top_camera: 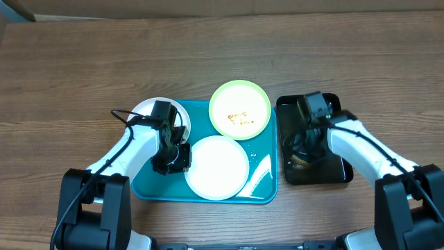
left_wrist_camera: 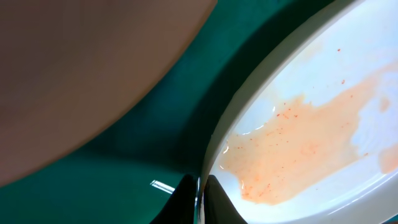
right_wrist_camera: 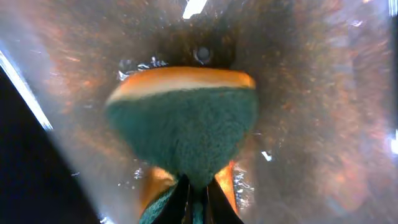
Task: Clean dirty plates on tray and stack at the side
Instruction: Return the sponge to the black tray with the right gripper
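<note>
The teal tray (top_camera: 149, 182) holds a white plate (top_camera: 216, 167) at its front. My left gripper (top_camera: 177, 157) is closing on that plate's left rim. The left wrist view shows the fingers (left_wrist_camera: 199, 202) at the rim, an orange sauce smear on the plate (left_wrist_camera: 298, 140), and the tray (left_wrist_camera: 124, 168) beside it. A second white plate (top_camera: 147, 108) lies at the tray's back left, partly under my left arm. A light green plate (top_camera: 240, 110) with a brown smear lies at the back right. My right gripper (top_camera: 304, 153) is shut on a green-and-yellow sponge (right_wrist_camera: 183, 118), fingers (right_wrist_camera: 198, 202) low over the black tray.
A narrow black tray (top_camera: 333, 173) stands right of the teal tray, wet and brown-stained in the right wrist view (right_wrist_camera: 323, 93). Bare wooden table (top_camera: 83, 62) lies behind and to the left. A blurred brown surface (left_wrist_camera: 74, 62) fills the upper left of the left wrist view.
</note>
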